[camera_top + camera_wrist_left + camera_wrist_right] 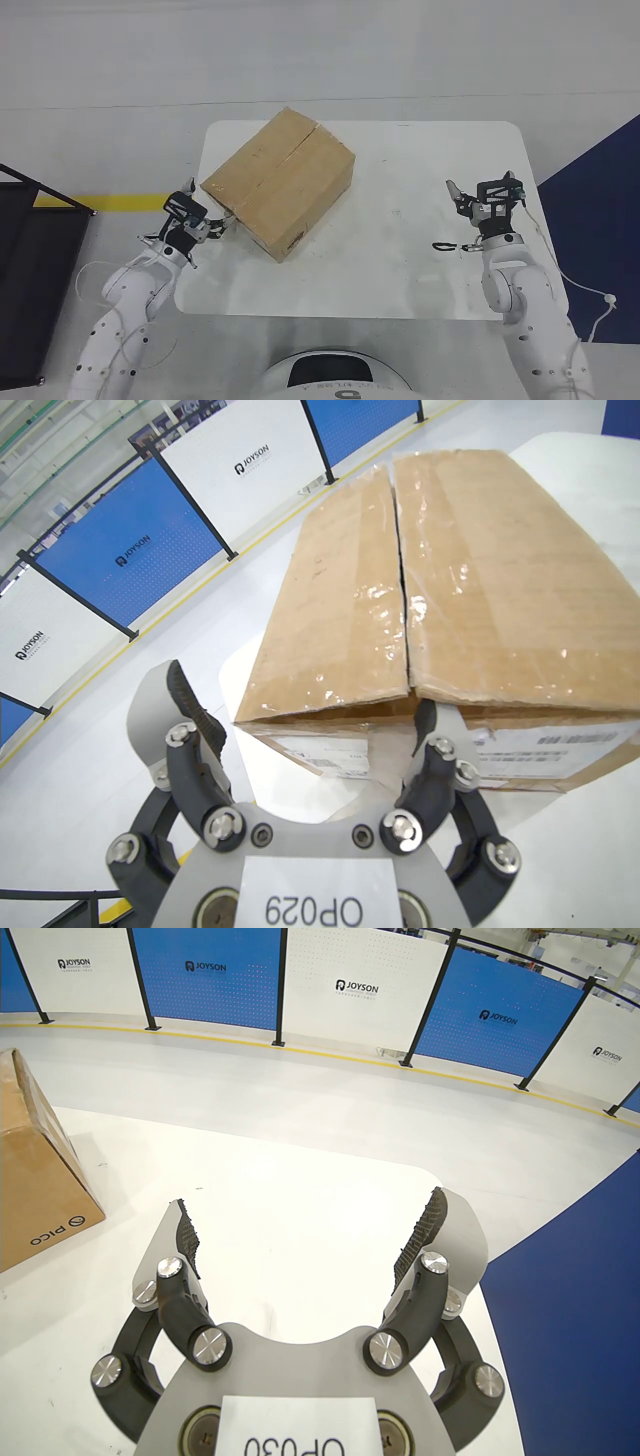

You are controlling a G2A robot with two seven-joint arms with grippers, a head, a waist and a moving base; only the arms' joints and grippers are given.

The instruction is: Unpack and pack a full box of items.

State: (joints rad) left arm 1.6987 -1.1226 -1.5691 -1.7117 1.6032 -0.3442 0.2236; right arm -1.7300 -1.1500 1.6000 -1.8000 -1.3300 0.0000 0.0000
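Currently left pincer (300, 690) spread at box (475, 575) end; right pincer (308, 1202) spread over table (300, 1148).

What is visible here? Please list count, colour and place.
brown cardboard box: one, brown, flaps down, on the table's left half
white rounded table: one, white, before the robot
yellow floor line: one, yellow, on the floor left of the table
black metal frame: one, black, on the floor, far left
blue and white fence panels: several, blue and white, beyond the table
left gripper: one, grey and black, fingers open, at the box's end
right gripper: one, grey and black, fingers open, over the table's right part
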